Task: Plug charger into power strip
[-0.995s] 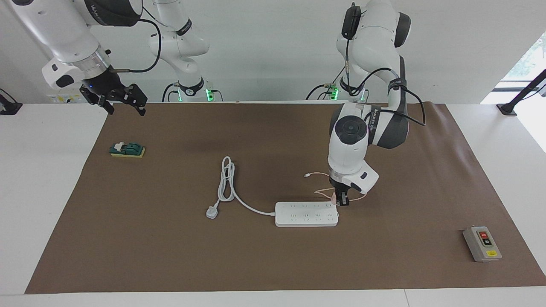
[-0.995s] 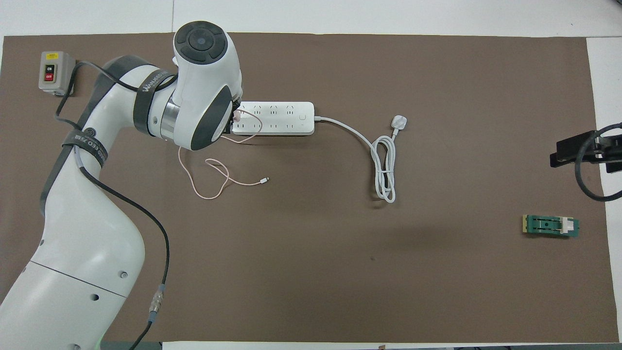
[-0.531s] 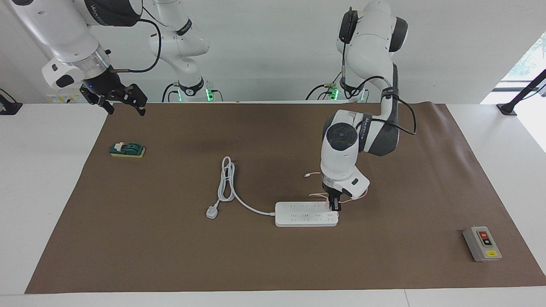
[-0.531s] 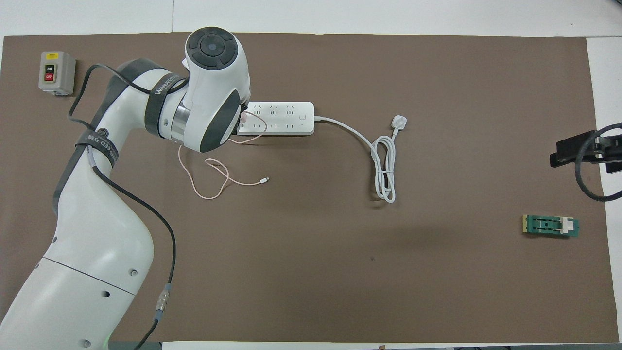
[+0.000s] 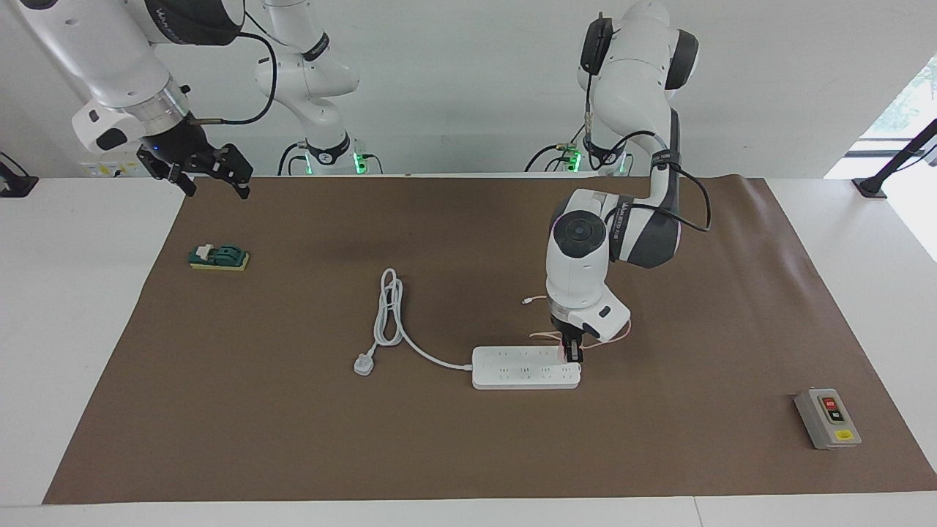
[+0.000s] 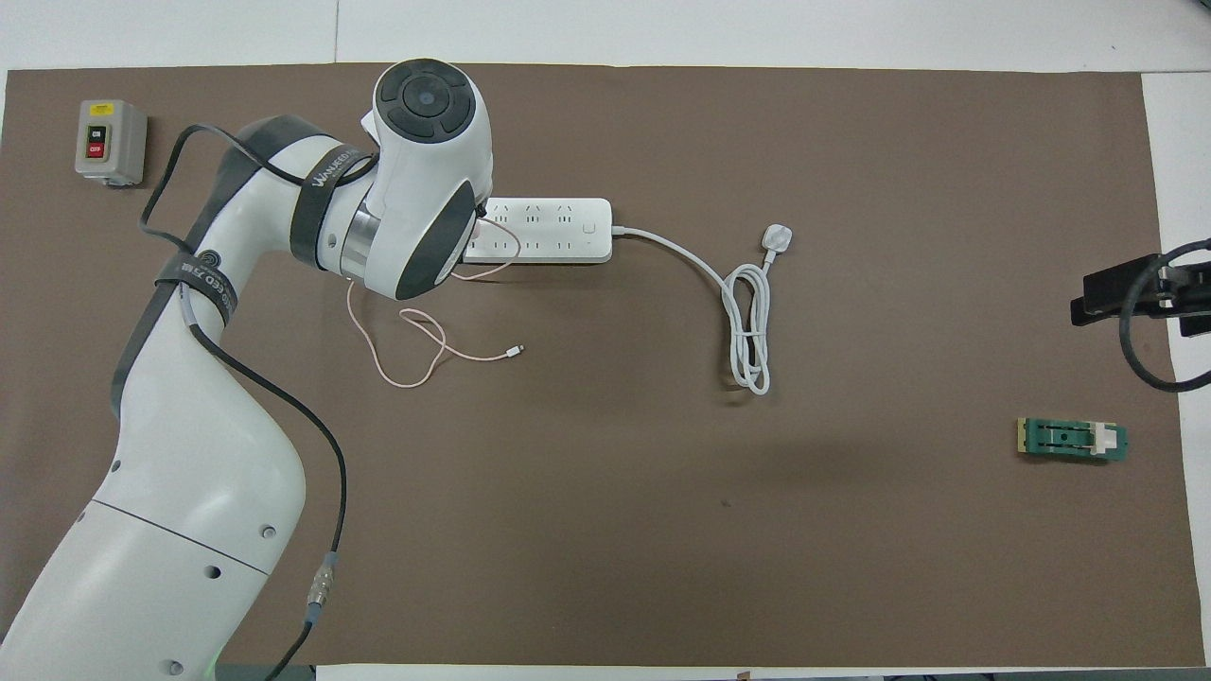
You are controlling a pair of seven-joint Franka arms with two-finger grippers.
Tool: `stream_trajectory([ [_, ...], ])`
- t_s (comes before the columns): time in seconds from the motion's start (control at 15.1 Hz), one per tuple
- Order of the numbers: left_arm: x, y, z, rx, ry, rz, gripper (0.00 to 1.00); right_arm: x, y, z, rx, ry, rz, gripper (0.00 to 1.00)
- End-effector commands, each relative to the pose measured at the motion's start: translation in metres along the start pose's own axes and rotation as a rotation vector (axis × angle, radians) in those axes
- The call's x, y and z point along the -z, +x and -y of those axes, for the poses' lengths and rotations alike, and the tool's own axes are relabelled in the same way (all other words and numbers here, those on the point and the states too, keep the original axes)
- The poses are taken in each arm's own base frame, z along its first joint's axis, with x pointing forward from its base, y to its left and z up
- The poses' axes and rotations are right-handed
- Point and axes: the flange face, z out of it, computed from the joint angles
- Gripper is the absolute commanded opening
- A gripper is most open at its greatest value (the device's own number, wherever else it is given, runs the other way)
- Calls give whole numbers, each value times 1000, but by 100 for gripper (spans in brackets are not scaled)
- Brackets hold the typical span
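Observation:
The white power strip (image 5: 525, 368) lies flat on the brown mat, and it also shows in the overhead view (image 6: 553, 230). My left gripper (image 5: 573, 356) points down at the strip's end toward the left arm's side and is shut on the pale pink charger (image 5: 563, 353). The charger sits at the last socket of the row nearer to the robots; I cannot tell whether its prongs are in. In the overhead view my left wrist hides most of the charger (image 6: 476, 227). Its thin pink cable (image 6: 407, 364) loops on the mat nearer to the robots. My right gripper (image 5: 214, 183) waits open, raised over the mat's side edge.
The strip's thick white cord (image 5: 388, 311) coils toward the right arm's end and ends in a white three-pin plug (image 5: 364, 364). A grey switch box (image 5: 827, 418) stands near the mat's corner at the left arm's end. A green block (image 5: 218, 258) lies below the right gripper.
My left gripper has carried the charger sideways from just off the strip's end to over its last socket and has come down a little. The right arm has not moved.

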Motion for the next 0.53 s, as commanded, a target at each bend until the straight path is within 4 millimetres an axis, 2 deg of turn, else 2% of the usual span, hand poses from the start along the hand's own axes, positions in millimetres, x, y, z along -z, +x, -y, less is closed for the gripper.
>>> stream_trajectory([
  [0.0, -4, -3, 13, -12, -27, -17, 0, -1, -2, -2, 16, -15, 5, 100],
  [0.2, -1, -3, 15, -11, -30, -13, 0, -2, -2, -1, 17, -15, 6, 100],
  [0.46, -8, -3, 20, -15, -8, -21, 0, -2, -2, -1, 16, -15, 5, 100],
])
